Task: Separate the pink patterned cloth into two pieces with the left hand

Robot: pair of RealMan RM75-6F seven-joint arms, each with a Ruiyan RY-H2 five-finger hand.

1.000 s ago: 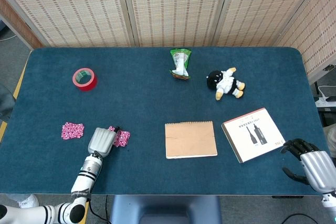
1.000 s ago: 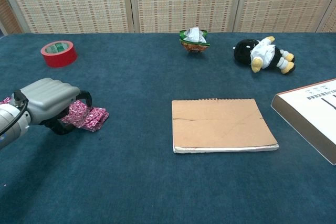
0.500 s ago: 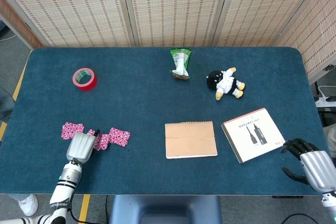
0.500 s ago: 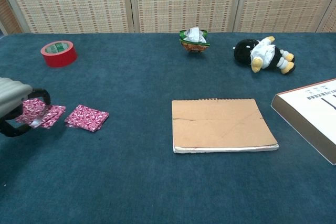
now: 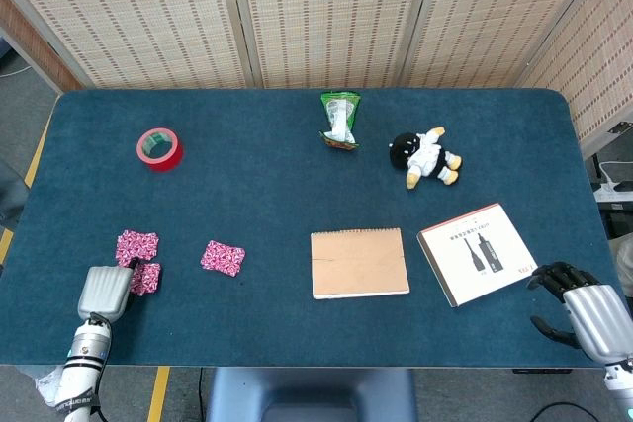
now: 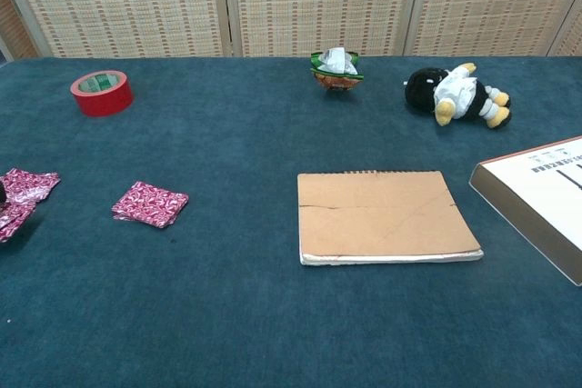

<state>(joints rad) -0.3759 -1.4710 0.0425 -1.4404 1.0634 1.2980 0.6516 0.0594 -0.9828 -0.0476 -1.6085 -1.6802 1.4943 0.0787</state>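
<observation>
Pink patterned cloth now lies split: one folded piece [image 5: 223, 257] stays alone on the blue table [image 5: 297, 175], while the left hand [image 5: 106, 291] has drawn back toward 7 o'clock, fingers curled on another piece [image 5: 145, 277] beside a third [image 5: 135, 244]. Right hand [image 5: 584, 311] hovers at 4 o'clock over the table's front right corner, fingers loosely curled, holding nothing.

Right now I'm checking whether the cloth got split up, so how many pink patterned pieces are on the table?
3. One pink piece lies alone left of the notebook; another lies near the table's left edge; a third sits just below it, at the left hand.
</observation>
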